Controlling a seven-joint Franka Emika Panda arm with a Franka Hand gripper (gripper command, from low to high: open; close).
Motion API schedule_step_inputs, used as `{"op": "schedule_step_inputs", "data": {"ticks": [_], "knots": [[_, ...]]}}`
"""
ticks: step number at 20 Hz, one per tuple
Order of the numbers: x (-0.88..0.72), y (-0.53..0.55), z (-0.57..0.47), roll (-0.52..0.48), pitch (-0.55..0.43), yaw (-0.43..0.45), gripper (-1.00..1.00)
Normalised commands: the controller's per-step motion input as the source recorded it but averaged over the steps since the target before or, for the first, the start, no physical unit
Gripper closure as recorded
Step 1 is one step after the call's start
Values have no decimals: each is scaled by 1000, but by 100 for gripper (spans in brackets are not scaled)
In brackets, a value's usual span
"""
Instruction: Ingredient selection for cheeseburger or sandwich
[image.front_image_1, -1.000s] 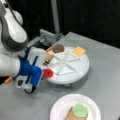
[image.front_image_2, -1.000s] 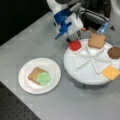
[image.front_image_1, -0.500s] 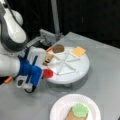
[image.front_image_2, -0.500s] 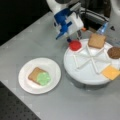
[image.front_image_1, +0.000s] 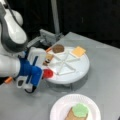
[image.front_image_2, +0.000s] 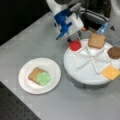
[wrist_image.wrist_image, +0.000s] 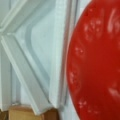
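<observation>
My gripper (image.front_image_1: 45, 74) (image.front_image_2: 74, 41) hangs over the near-left edge of the white sectioned tray (image.front_image_1: 75, 77) (image.front_image_2: 82, 77), open above the red tomato disc (image.front_image_1: 48, 73) (image.front_image_2: 75, 45). That disc fills the right of the wrist view (wrist_image.wrist_image: 95, 62), beside the tray's dividers (wrist_image.wrist_image: 25, 62). The tray also holds a tan bread square (image.front_image_1: 48, 58) (image.front_image_2: 96, 40), a brown patty (image.front_image_1: 58, 48) (image.front_image_2: 114, 52) and an orange cheese square (image.front_image_1: 78, 51) (image.front_image_2: 110, 72). On the plain white plate (image.front_image_1: 60, 107) (image.front_image_2: 23, 75) lies a bread square (image.front_image_1: 71, 116) (image.front_image_2: 33, 73) with green lettuce (image.front_image_1: 80, 110) (image.front_image_2: 43, 78) on top.
The tray and plate stand on a grey table (image.front_image_1: 105, 65) (image.front_image_2: 30, 40). A grey metal post and bracket (image.front_image_1: 55, 20) rise behind the tray. A dark perforated board (image.front_image_2: 15, 110) borders the table in a front view's bottom left.
</observation>
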Motion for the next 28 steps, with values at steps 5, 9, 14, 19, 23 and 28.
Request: {"op": "schedule_step_inputs", "data": {"ticks": [5,9,14,19,23,28], "knots": [[155,-61,-38,248,-95,16,100],[186,48,17,244,-84,20,100],[184,82,12,227,-58,23,100],[172,21,-15,178,-30,20,100],[238,36,51,113,12,6,100],[282,10,369,35,136,9,100]]}}
